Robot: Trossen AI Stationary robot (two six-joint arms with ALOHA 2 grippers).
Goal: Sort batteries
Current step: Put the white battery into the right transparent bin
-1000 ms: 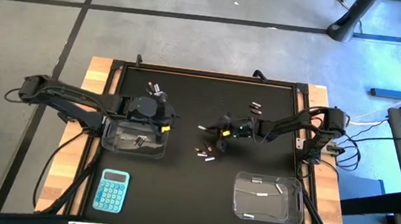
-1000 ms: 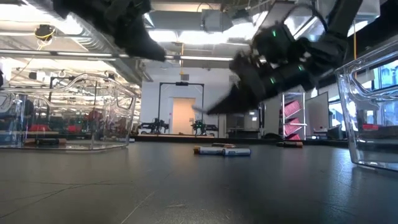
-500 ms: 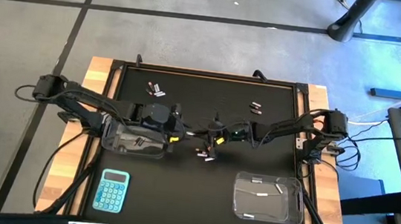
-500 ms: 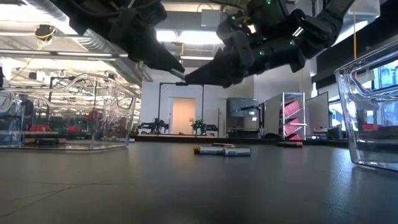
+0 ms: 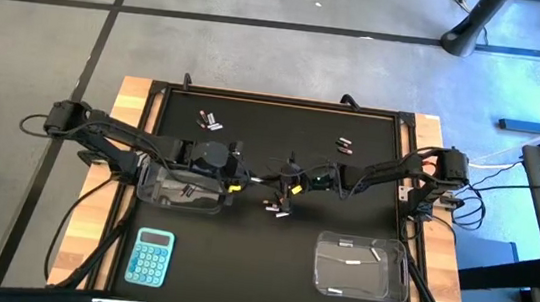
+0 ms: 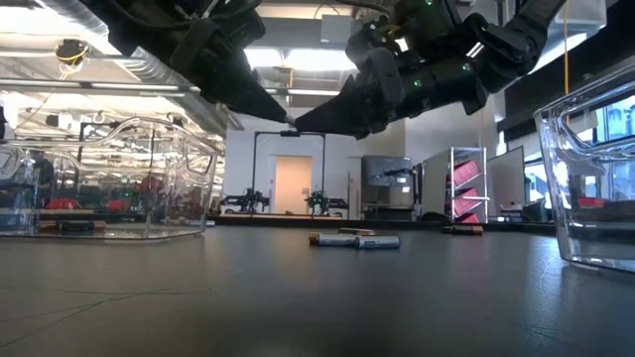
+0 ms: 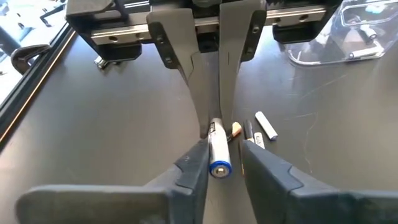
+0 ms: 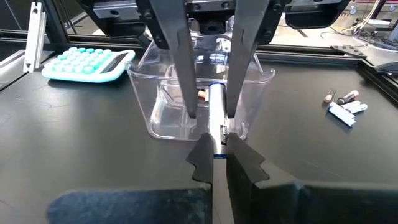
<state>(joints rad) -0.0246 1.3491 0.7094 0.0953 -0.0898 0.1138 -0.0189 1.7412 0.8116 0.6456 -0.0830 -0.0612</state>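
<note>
Above the middle of the black table mat (image 5: 269,252), we see two claws meeting tip to tip over one silvery-white battery (image 7: 218,151): the right gripper (image 8: 217,152) is clenched on one end of it, while the left gripper (image 7: 220,163) brackets the other, blue-capped end with its fingers (image 7: 194,167) close on either side, and we cannot tell whether they are pressing it. Both dark arms reach in level from opposite edges of the table, the claws tilted slightly down and held off the surface, as the low view shows. The battery carries a dark band of printing too small for us to read. Directly beneath the meeting point lies a small cluster of loose batteries (image 5: 277,208); farther out beyond the claws, toward the far edge, sit two more small groups (image 5: 211,120) and (image 5: 345,144). Just behind the left gripper stands a clear plastic tub (image 5: 181,189) holding a few dark cells; a second clear tub (image 5: 360,266) with pale cells sits nearer the front on the right arm's side. A blue calculator (image 5: 150,257) rests near the front on the left arm's side. The mat lies on a wooden tabletop (image 5: 124,106) over a grey floor; the low view looks into a bright workshop with shelving and a lit doorway.
</note>
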